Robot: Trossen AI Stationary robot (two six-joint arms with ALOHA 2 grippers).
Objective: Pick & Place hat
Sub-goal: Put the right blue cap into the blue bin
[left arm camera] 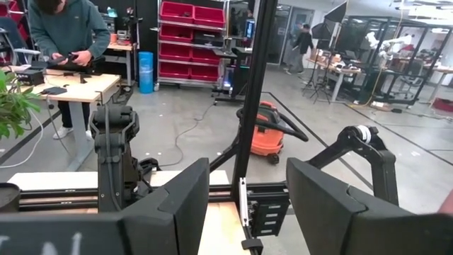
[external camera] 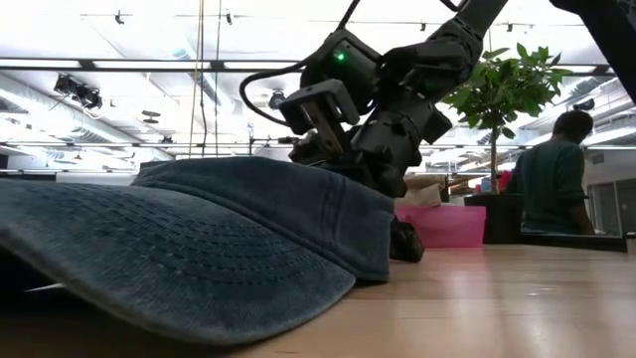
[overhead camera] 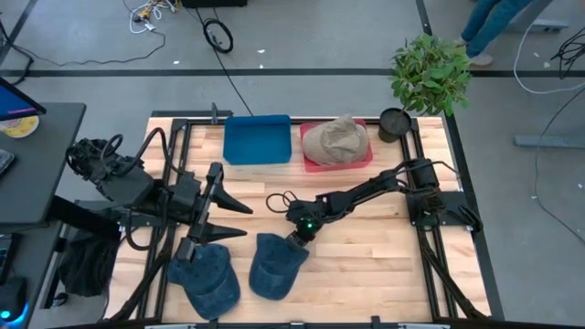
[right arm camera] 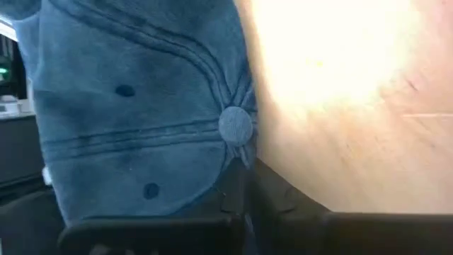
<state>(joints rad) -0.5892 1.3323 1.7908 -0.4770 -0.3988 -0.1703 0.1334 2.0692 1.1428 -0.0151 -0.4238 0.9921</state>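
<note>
Item: denim hat (overhead camera: 277, 265), blue, lower centre of the high view, flat on the wooden table (overhead camera: 384, 256). Its long axis runs from the crown, uppermost, down toward the bottom edge of the frame, where the brim points.

Right gripper (overhead camera: 298, 239): set on the hat's upper rim, at the crown end, so the hat lies down and to the left of the jaws. The jaws are pressed together on the crown fabric; the right wrist view shows the top button (right arm camera: 236, 125) just ahead of the fingers. The right arm reaches in from the right of the frame and is the arm on this hat.

Left gripper (overhead camera: 228, 217): left of centre, jaws apart, holding nothing, waiting above a second denim hat (overhead camera: 205, 276) at lower left.

Surroundings: blue tray (overhead camera: 257, 139) at upper centre, empty; pink tray (overhead camera: 364, 157) just to its right, already carrying a tan hat (overhead camera: 335, 141); potted plant (overhead camera: 430, 68) at upper right.

Judgement: the blue tray looks the likely destination. The path up the frame crosses bare table; the left gripper's fingers stand closest to that line.
</note>
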